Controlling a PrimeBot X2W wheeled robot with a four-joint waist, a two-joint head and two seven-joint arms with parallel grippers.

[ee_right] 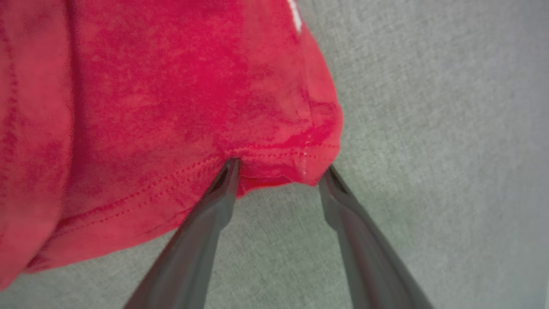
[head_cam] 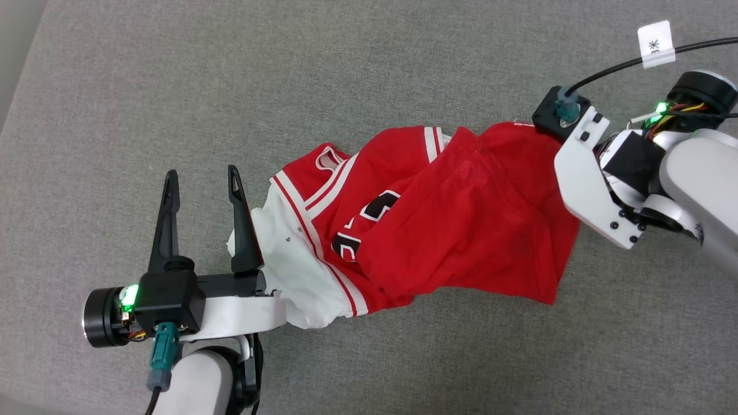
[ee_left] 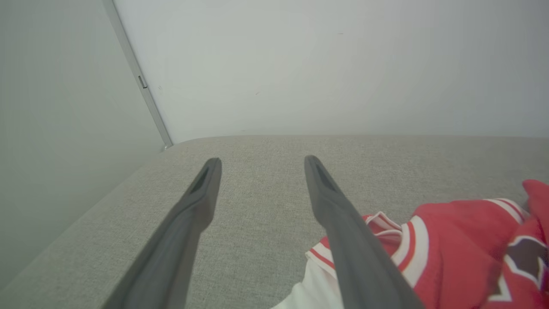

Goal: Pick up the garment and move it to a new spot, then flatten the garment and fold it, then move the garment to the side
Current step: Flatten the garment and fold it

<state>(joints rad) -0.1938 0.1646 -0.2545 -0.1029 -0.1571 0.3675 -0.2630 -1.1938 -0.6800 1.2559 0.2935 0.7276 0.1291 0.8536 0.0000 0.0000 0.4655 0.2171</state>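
Observation:
The garment (head_cam: 450, 230), a red jersey with a white sleeve and striped trim, lies crumpled in the middle of the grey cloth surface, black letters partly showing. My left gripper (head_cam: 202, 171) stands open at its left end, the right finger well above the white sleeve, nothing between the fingers. The left wrist view shows that gripper (ee_left: 262, 159) over bare cloth with the garment (ee_left: 454, 240) beside it. My right gripper's white housing (head_cam: 588, 178) covers the garment's upper right corner. In the right wrist view the right gripper (ee_right: 281, 165) is open, its tips either side of the garment's (ee_right: 150, 107) red hem corner.
The grey cloth surface (head_cam: 346, 69) stretches wide behind and in front of the garment. Its rounded far-left edge meets a pale wall (ee_left: 300, 64). A black cable with a white tag (head_cam: 656, 43) arcs over the right arm.

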